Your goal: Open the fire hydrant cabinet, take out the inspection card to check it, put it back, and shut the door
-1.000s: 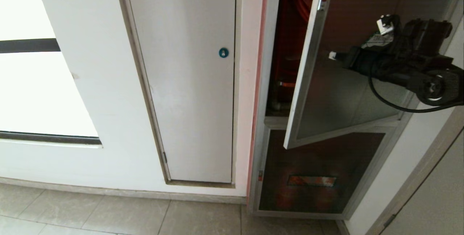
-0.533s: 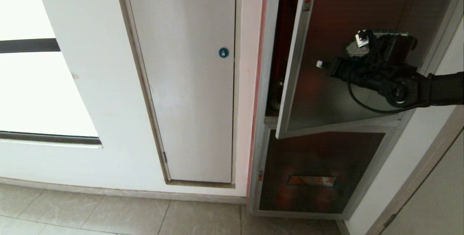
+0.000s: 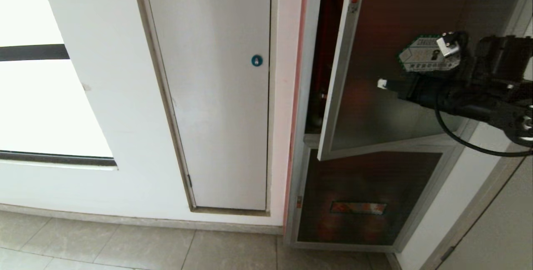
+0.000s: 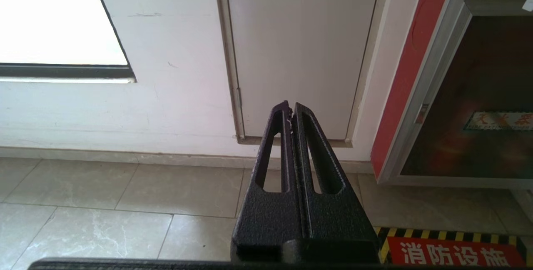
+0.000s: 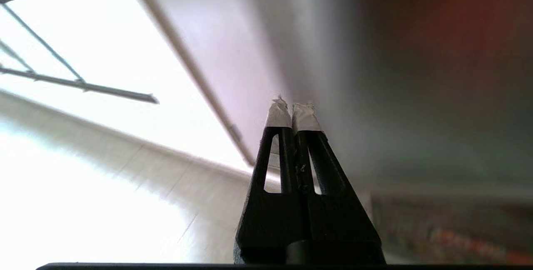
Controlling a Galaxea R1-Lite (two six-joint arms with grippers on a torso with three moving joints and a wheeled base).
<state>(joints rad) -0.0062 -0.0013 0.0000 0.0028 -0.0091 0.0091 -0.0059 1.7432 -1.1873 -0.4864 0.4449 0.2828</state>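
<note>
Silver door (image 3: 387, 107) edge ajar; right end effector (image 3: 381, 83) closed, beside glass.

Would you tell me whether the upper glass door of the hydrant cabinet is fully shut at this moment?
No, the door is ajar: its latch edge stands out from the fire hydrant cabinet, leaving a gap onto the red interior.

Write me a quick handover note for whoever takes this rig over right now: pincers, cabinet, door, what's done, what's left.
Right pincer: shut, empty, in front of the door's glass.
Left pincer: shut, empty, parked low, pointing at the white panel.
Door: ajar, a narrow gap showing the fire hydrant cabinet interior.
Inspection card: in view at the door's glass.
Left: push the door fully closed.
</note>
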